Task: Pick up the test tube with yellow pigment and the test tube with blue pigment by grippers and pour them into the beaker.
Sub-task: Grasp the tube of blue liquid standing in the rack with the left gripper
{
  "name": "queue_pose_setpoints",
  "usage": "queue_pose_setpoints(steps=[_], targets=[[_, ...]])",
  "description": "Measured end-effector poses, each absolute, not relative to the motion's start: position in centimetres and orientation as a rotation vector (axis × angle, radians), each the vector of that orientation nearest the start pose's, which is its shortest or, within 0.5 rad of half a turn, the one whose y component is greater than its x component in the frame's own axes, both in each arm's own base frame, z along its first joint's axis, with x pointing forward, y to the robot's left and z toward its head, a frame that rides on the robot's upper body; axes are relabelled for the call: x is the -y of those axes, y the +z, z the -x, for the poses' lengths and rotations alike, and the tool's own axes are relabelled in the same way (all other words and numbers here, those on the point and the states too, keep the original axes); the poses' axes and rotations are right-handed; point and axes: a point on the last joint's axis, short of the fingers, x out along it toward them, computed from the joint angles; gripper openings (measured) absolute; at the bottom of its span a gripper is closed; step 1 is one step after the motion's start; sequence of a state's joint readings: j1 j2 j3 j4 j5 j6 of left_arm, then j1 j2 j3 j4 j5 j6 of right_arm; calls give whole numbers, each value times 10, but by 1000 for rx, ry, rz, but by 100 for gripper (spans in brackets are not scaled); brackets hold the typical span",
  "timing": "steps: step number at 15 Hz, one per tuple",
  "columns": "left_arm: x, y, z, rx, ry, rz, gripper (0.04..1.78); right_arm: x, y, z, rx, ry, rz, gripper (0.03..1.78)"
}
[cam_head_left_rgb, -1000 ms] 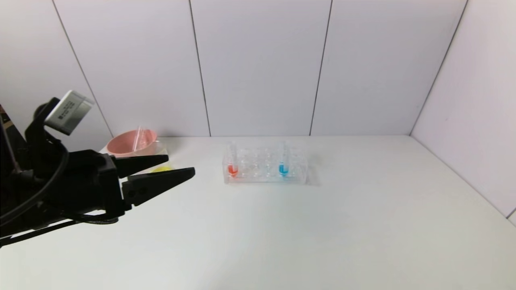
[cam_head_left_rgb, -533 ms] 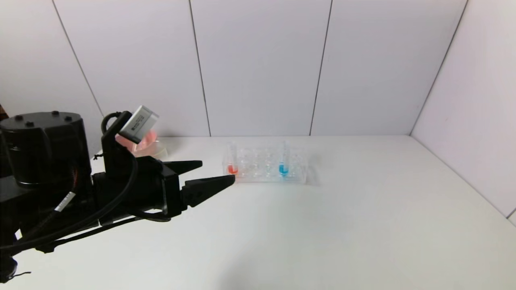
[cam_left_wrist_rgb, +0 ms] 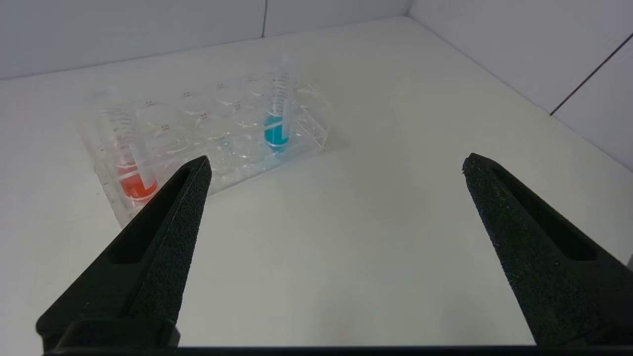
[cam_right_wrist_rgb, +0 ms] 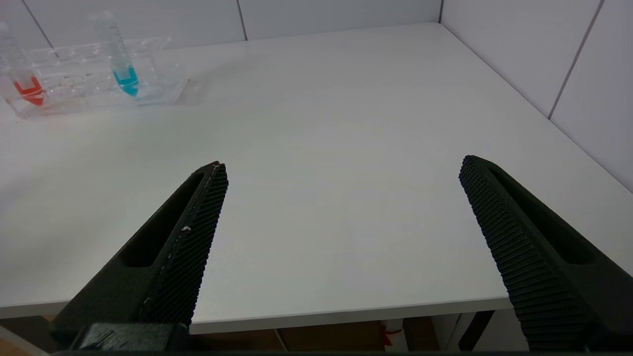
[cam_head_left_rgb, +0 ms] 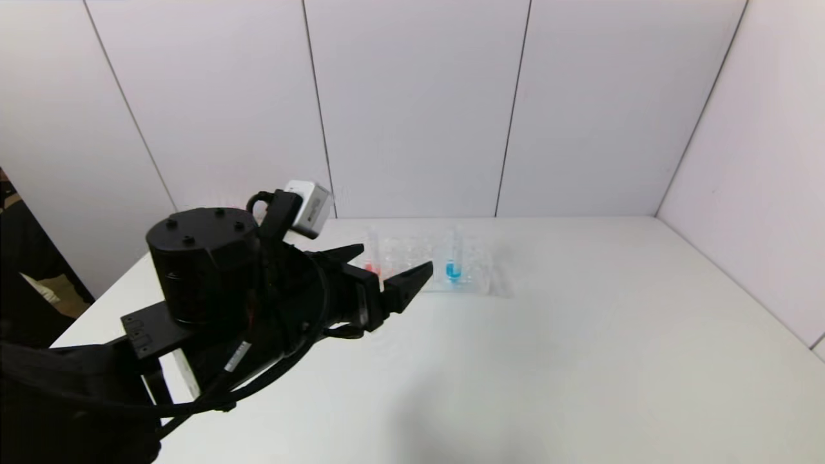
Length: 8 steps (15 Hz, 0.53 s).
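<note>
The test tube with blue pigment [cam_head_left_rgb: 453, 265] [cam_left_wrist_rgb: 277, 123] [cam_right_wrist_rgb: 123, 69] stands upright in a clear rack [cam_head_left_rgb: 475, 274] [cam_left_wrist_rgb: 207, 123] [cam_right_wrist_rgb: 158, 84] at the back middle of the table. My left gripper [cam_head_left_rgb: 394, 259] [cam_left_wrist_rgb: 337, 162] hovers just in front of the rack's left half, open and empty. The blue tube is ahead of it, a little to one side. My right gripper [cam_right_wrist_rgb: 343, 164] stands open and empty over the table's near edge, far from the rack. The beaker with yellow pigment in it is hidden behind my left arm.
A red-liquid tube [cam_head_left_rgb: 369, 267] [cam_left_wrist_rgb: 133, 170] [cam_right_wrist_rgb: 24, 81] stands at the rack's left end, partly behind my left fingers in the head view. White walls close the table at the back and right. My left arm fills the left side.
My left arm has swung right and forward from the table's left edge to the rack, still open. It now covers the pink bowl and the things beside it.
</note>
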<state>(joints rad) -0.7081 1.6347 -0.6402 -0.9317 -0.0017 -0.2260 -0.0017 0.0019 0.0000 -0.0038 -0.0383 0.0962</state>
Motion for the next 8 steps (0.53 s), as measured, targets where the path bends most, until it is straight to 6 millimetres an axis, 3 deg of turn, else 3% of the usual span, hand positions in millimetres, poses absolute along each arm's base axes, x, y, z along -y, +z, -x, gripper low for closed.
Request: queue_pose_setpoints(steps=[3,8], targets=[[207,177,-220,-141,-691,187,178,1,76,23,4,-39,-96,171],[231,163,-242,-167,-693,174,178,1,76,23,4,-40,-96,171]])
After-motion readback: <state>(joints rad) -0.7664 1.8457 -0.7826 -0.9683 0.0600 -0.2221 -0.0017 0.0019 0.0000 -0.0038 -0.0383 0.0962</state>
